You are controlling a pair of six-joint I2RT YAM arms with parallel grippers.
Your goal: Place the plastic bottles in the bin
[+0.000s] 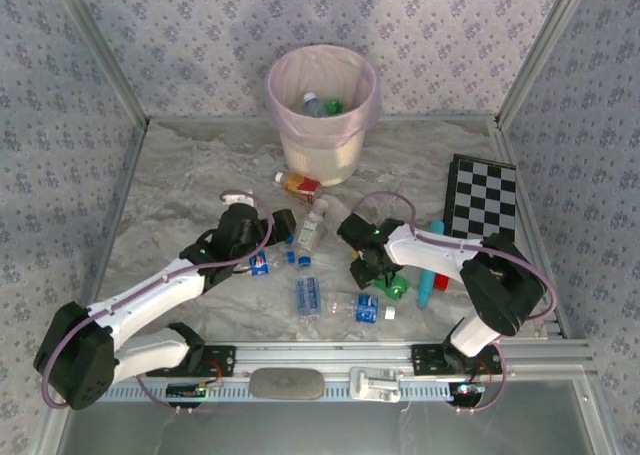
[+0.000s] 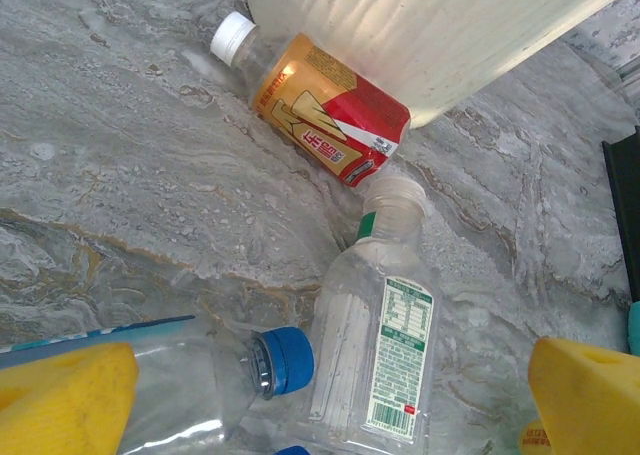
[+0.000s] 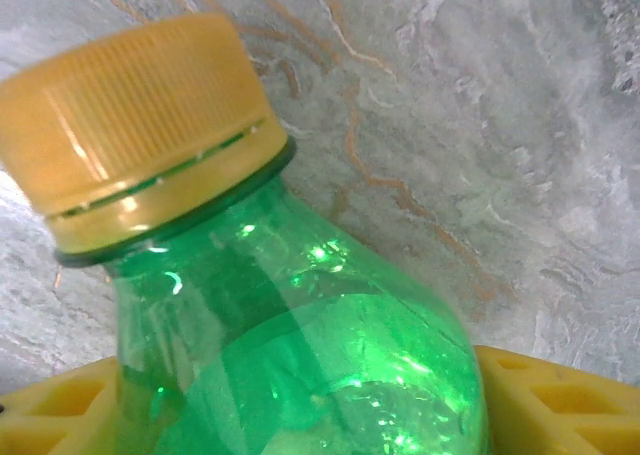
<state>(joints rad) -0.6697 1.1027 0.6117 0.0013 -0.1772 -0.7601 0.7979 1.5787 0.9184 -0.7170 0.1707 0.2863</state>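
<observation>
The cream bin [image 1: 322, 165] with its pink liner stands at the back, two bottles inside it. My right gripper [image 1: 384, 278] is low on the table, its yellow fingers [image 3: 560, 395] pressed on both sides of a green bottle [image 3: 300, 355] with a yellow cap [image 3: 140, 115]. My left gripper [image 1: 283, 229] hangs open over a clear bottle with a green-and-white label [image 2: 375, 355] and a clear blue-capped bottle [image 2: 280, 360]; its pads [image 2: 65, 395] touch neither. An orange-red labelled bottle [image 2: 330, 115] lies against the bin's foot. Several more bottles [image 1: 308, 295] lie near the front.
A turquoise stick with a red object beside it lies just right of my right gripper. A black-and-white chequered board [image 1: 482, 200] sits at the right. Patterned walls close in the table on three sides, and a metal rail [image 1: 330, 355] runs along the near edge.
</observation>
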